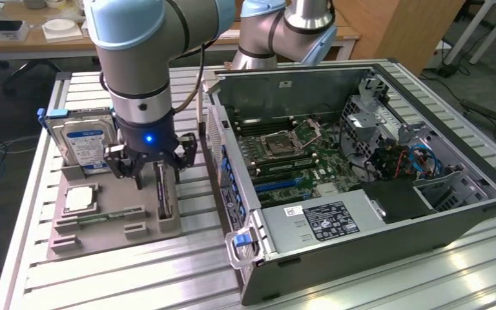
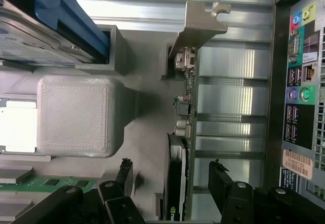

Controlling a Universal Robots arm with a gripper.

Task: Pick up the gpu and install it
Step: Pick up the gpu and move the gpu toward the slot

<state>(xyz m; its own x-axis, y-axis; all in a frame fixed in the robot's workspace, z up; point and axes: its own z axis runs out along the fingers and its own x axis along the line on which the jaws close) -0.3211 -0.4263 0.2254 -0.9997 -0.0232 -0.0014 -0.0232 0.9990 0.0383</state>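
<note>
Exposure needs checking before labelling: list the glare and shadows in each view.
Exterior view: glare streaks the table at the exterior view's right, and a blue light glows above the gripper; wrist view: the table beyond the bracket of the gpu is washed out white, and the grey block throws a soft shadow toward the gpu.

Seen in the exterior view, the gpu stands on edge in the holder tray, with the gripper straddling it. The hard drive is at ten o'clock and the computer case at three.
</note>
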